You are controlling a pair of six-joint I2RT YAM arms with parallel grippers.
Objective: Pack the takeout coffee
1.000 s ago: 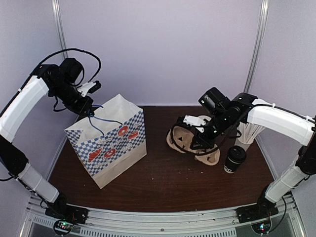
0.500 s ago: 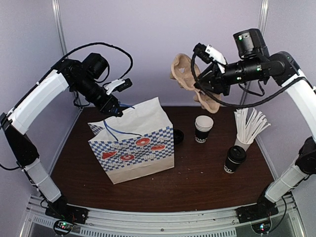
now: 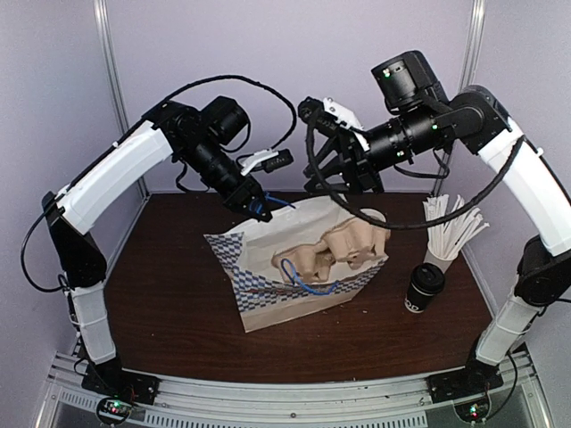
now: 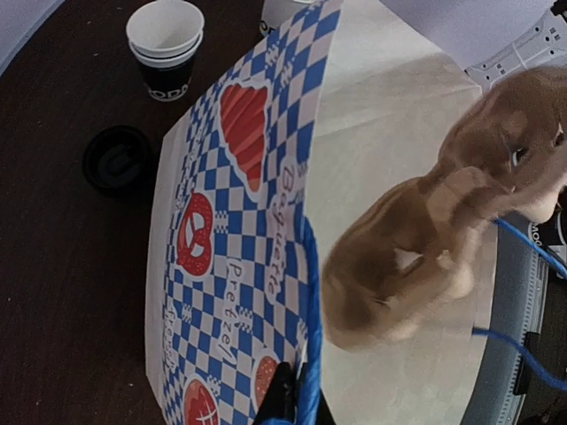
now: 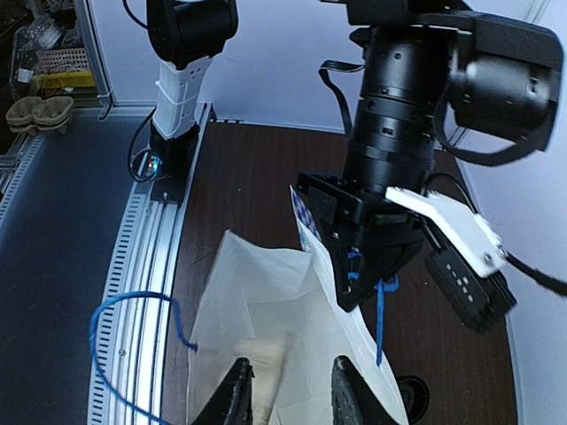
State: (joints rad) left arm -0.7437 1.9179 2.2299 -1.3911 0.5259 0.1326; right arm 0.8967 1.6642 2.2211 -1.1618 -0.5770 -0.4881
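The takeout coffee (image 3: 426, 288), a black cup with a black lid, stands at the right of the table, apart from both grippers. A checkered paper bag (image 3: 294, 285) stands open mid-table, leaning. A tan pulp cup carrier (image 3: 335, 250) lies in its mouth, blurred in the left wrist view (image 4: 425, 239). My left gripper (image 3: 257, 207) is shut on the bag's far rim by the blue handle (image 4: 308, 354). My right gripper (image 3: 326, 183) hangs above the opening, open, with nothing between its fingertips (image 5: 288, 394).
A white cup of straws (image 3: 446, 236) stands behind the coffee. A stack of lidless cups (image 4: 166, 46) and a loose black lid (image 4: 118, 159) sit on the table behind the bag. The bag's near blue handle (image 3: 303, 281) hangs loose.
The left gripper dragged the bag right, to mid-table. The right gripper carried the carrier from high at the back over the bag and let go; the carrier now lies in the mouth.
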